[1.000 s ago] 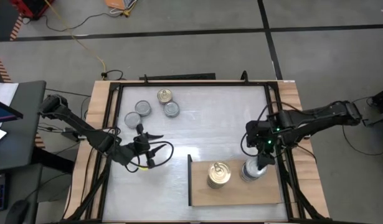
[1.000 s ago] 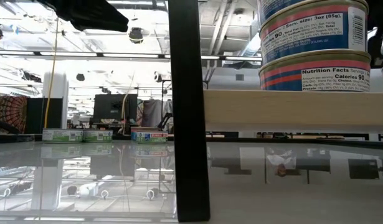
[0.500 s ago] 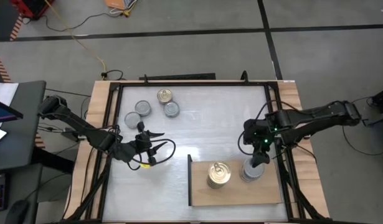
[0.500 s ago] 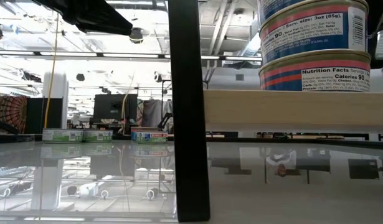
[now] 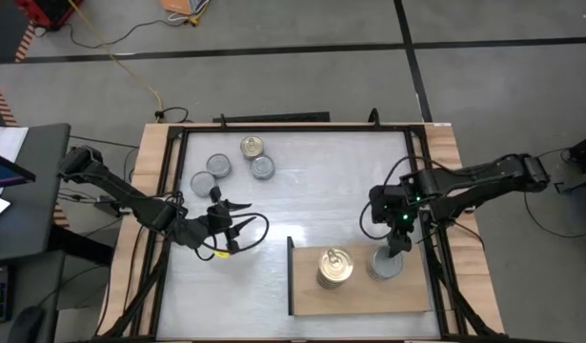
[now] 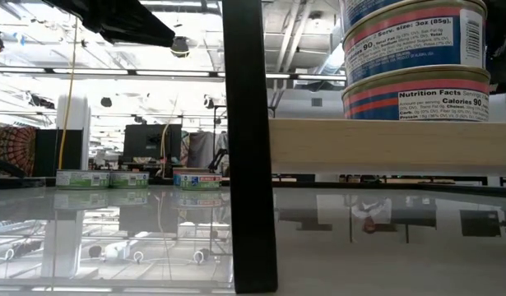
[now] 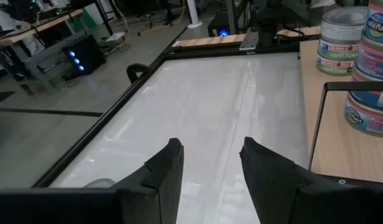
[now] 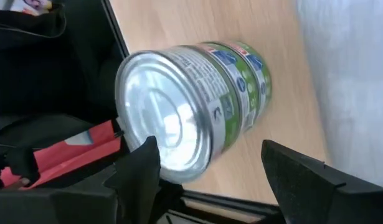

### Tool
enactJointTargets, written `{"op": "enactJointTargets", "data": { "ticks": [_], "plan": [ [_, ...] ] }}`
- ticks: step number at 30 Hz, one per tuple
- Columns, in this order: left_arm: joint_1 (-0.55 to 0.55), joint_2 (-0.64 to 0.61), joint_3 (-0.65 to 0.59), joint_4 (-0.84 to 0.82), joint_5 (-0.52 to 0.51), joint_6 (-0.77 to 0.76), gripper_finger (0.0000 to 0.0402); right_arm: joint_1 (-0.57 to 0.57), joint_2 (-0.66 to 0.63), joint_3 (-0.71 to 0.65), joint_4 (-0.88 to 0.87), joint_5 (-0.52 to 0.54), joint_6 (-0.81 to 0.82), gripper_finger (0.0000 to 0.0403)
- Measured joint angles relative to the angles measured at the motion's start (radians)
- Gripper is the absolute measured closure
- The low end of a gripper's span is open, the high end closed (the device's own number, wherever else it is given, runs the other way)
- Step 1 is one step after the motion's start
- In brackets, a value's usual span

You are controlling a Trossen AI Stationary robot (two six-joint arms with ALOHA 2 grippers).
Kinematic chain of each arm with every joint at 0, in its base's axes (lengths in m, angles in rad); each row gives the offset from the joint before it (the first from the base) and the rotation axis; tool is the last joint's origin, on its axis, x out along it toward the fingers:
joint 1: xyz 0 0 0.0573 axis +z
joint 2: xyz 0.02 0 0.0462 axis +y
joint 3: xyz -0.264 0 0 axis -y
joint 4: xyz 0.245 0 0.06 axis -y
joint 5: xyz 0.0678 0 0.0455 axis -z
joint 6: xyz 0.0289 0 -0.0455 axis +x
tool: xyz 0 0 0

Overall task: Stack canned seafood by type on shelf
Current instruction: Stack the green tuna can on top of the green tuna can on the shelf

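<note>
The right gripper [image 5: 395, 244], fingers apart and empty, sits just at 12 o'clock of the silver-lid can stack [image 5: 386, 264] on the shelf [image 5: 361, 293].

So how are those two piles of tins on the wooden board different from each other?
The left pile has a gold pull-tab lid on top; the right pile has a plain silver-grey lid. The left pile's labels are blue with a red band; the right pile's are green. The right end effector, open, hangs over the right pile; nothing is above the left. Both stand upright on the shelf.
</note>
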Motion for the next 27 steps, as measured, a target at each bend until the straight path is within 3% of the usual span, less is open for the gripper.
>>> {"op": "enactJointTargets", "data": {
  "ticks": [5,8,13,20,23,27],
  "plan": [
    [0.033,0.0,0.0,0.008,0.004,-0.023,0.0247,-0.05,0.0,0.086,-0.066,0.024,-0.077,0.0101],
    [0.106,0.003,0.0,-0.031,0.067,-0.091,0.0255,-0.093,0.0,0.134,-0.067,0.053,-0.163,0.0101],
    [0.256,0.04,0.0,-0.169,0.197,-0.143,0.0271,-0.207,-0.001,0.167,-0.032,0.285,-0.32,0.0101],
    [0.427,0.12,0.0,-0.177,0.255,-0.031,0.0278,-0.387,0.027,0.167,0.312,0.608,-0.334,0.0101],
    [0.471,0.181,0.0,-0.173,0.312,0.018,0.0278,-0.425,0.062,0.167,0.475,0.624,-0.337,0.0101],
    [0.485,0.277,0.0,-0.172,0.312,0.072,0.0278,-0.438,0.141,0.167,0.643,0.624,-0.418,0.0101]
  ]
}}
